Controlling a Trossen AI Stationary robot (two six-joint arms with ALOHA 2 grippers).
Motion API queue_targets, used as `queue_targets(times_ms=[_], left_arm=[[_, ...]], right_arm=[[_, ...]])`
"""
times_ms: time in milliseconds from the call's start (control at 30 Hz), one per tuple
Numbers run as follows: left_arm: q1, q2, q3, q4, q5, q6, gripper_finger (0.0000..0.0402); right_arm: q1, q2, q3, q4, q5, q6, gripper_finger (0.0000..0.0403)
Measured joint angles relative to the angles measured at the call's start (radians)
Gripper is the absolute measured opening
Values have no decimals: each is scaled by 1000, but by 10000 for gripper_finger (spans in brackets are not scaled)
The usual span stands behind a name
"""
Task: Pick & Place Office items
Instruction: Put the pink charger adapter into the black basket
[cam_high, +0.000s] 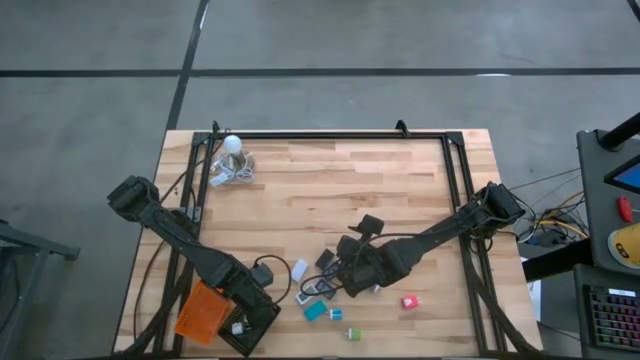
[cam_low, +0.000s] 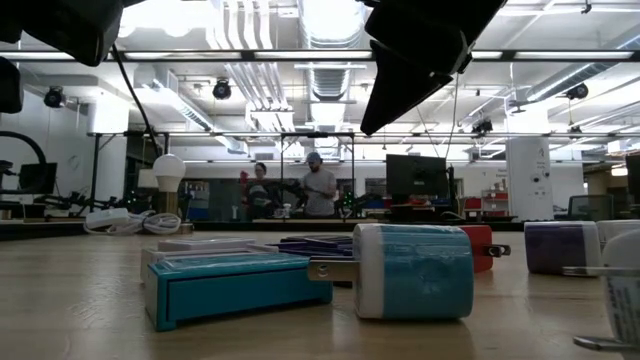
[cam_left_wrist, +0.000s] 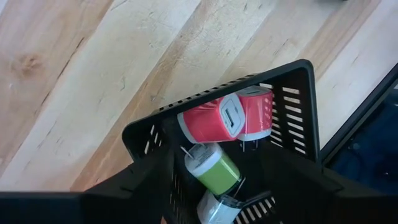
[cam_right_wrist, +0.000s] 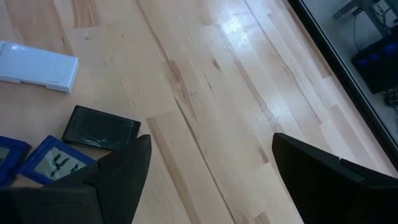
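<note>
The office items are small blocky pieces. Two red ones (cam_left_wrist: 224, 118), a green one (cam_left_wrist: 214, 169) and a white one (cam_left_wrist: 217, 208) lie in the black tray (cam_left_wrist: 292, 81). My left gripper (cam_high: 250, 315) hangs over that tray, pointing down, fingers apart, holding nothing. Loose pieces lie on the table near its front: white (cam_right_wrist: 37, 65), black (cam_right_wrist: 102, 129), blue (cam_right_wrist: 50, 158), teal (cam_high: 315, 310), green (cam_high: 352, 333) and red (cam_high: 409, 301). My right gripper (cam_right_wrist: 211, 162) stands open above bare wood, just beside the black and blue pieces.
An orange tray (cam_high: 200, 312) sits next to the black one at the front left. A white bulb with a coiled cord (cam_high: 233, 160) lies at the far left. A black frame (cam_high: 330, 135) runs along the table's edges. Bare wood spreads across the middle (cam_high: 330, 190).
</note>
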Motion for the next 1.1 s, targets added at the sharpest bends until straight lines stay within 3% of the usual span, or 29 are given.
queue_targets(times_ms=[467, 800, 1100], left_arm=[[51, -43, 4, 0, -9, 151, 243], [104, -197, 3, -5, -314, 357, 243], [103, -339, -2, 0, -740, 694, 243]], right_arm=[[0, 0, 0, 24, 0, 0, 327], [0, 0, 0, 26, 0, 0, 327], [-3, 0, 0, 49, 0, 0, 327]])
